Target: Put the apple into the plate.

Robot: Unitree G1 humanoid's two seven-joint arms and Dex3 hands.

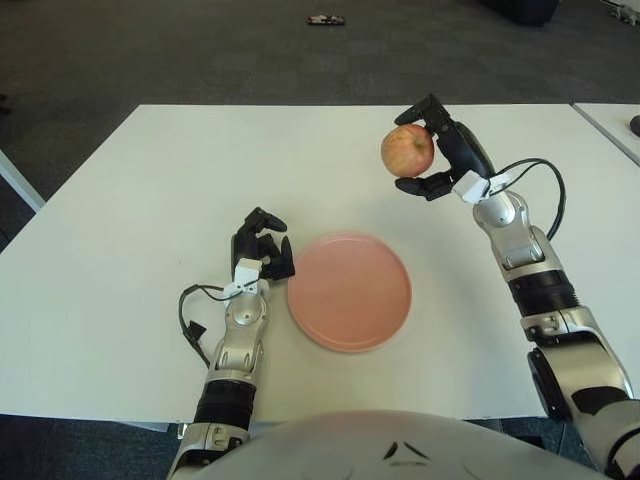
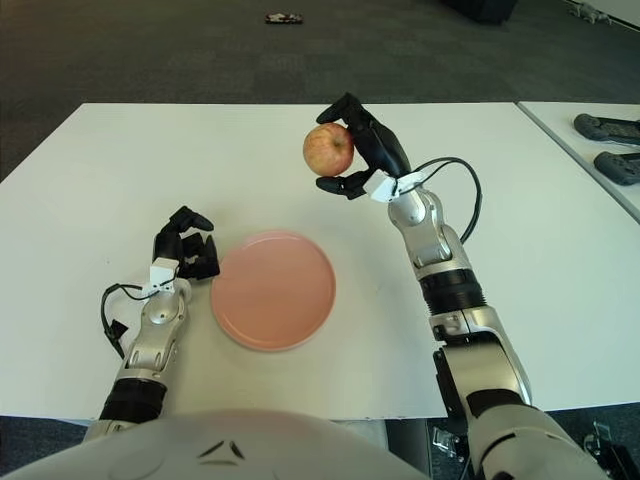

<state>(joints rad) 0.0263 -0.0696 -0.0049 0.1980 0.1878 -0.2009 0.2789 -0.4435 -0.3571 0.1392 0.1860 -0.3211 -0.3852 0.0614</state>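
Note:
A red-yellow apple [image 1: 407, 151] is held up in the air by my right hand [image 1: 440, 150], whose black fingers are shut around it. It hangs above the white table [image 1: 150, 180], beyond and to the right of the pink plate [image 1: 349, 290]. The plate lies flat near the table's front middle with nothing in it. My left hand [image 1: 259, 245] shows just left of the plate's rim, fingers curled and holding nothing.
A second white table [image 2: 600, 140] at the far right carries dark controllers [image 2: 603, 128]. A small dark object [image 1: 324, 19] lies on the grey carpet beyond the table. A black cable [image 1: 188, 315] loops beside my left forearm.

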